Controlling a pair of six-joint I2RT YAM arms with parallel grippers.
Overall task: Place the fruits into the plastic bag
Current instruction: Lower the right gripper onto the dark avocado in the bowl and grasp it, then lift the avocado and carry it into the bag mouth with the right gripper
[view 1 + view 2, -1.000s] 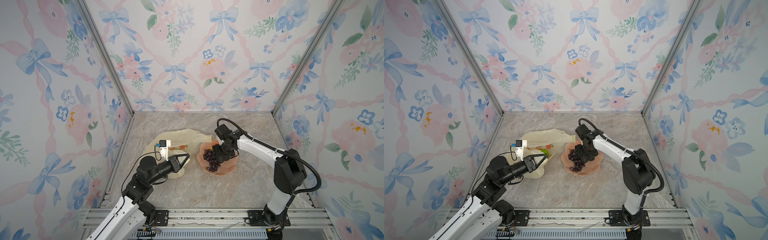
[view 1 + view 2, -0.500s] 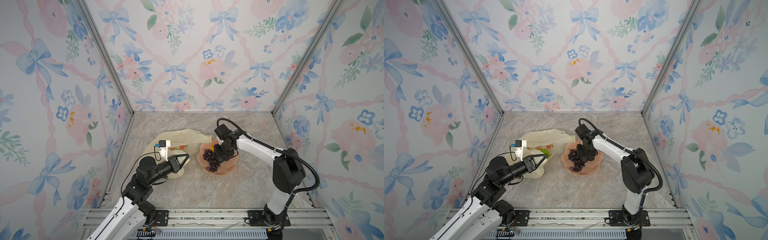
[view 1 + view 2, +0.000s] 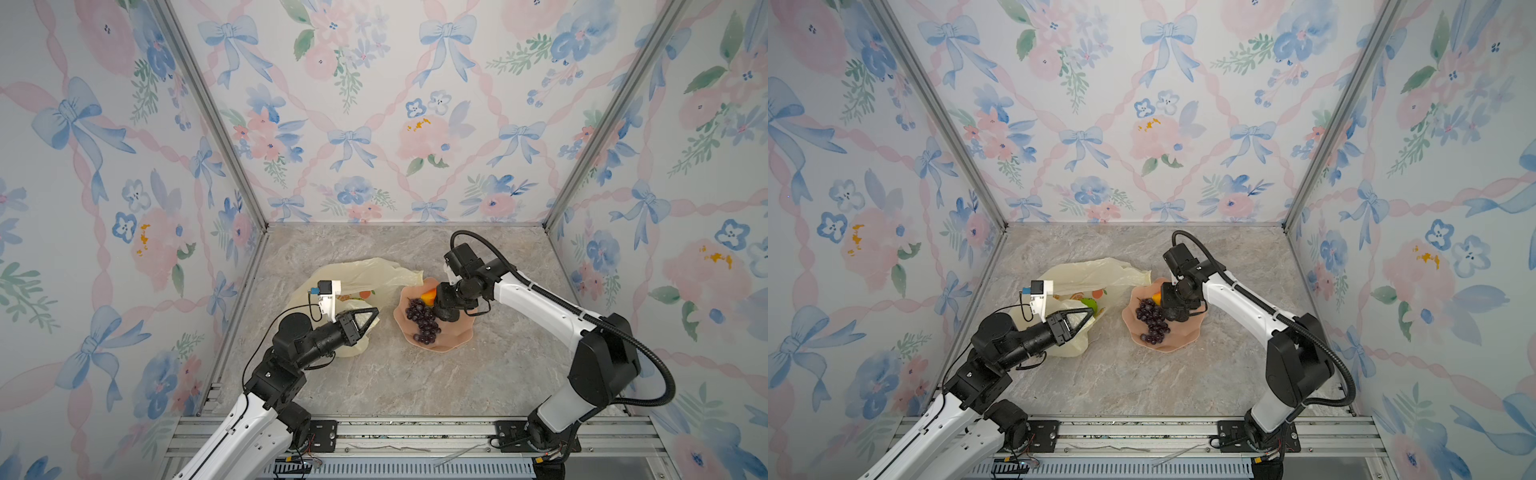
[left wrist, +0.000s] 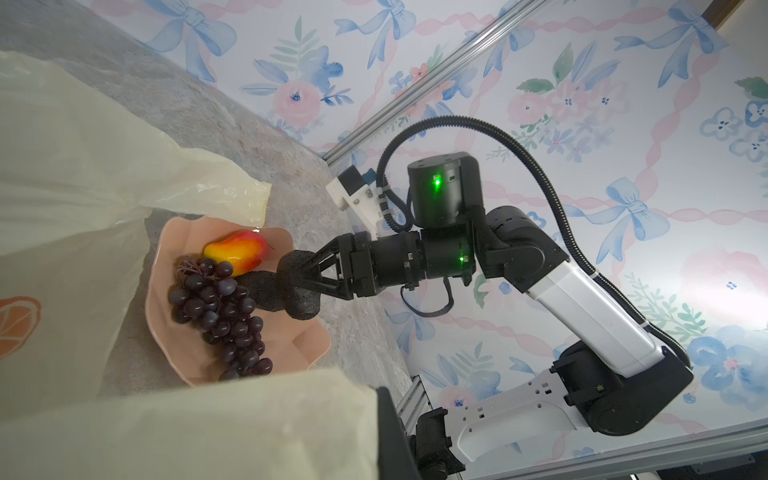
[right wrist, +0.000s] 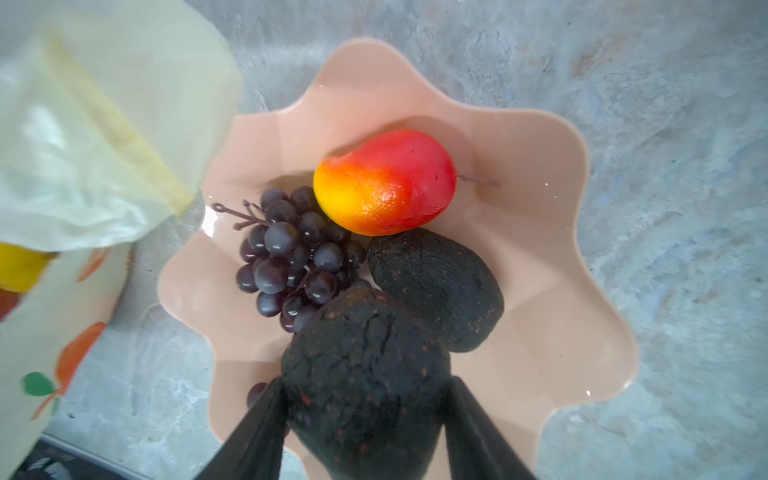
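We grasp a dark fruit [image 5: 365, 353] in the right gripper [image 5: 365, 382]; the left gripper [image 3: 374, 311] pinches the plastic bag [image 3: 365, 274] at its four o'clock.

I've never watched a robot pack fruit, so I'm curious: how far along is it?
Done: a green lime already shows inside the plastic bag, which the left pincer pinches. In hand: the right pincer grips a dark fruit. Left: a second dark fruit, mango, grapes in the pink dish.

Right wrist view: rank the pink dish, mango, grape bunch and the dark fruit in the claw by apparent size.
1. pink dish
2. dark fruit, held, though nearest the camera
3. mango and grape bunch look alike; bunch partly hidden
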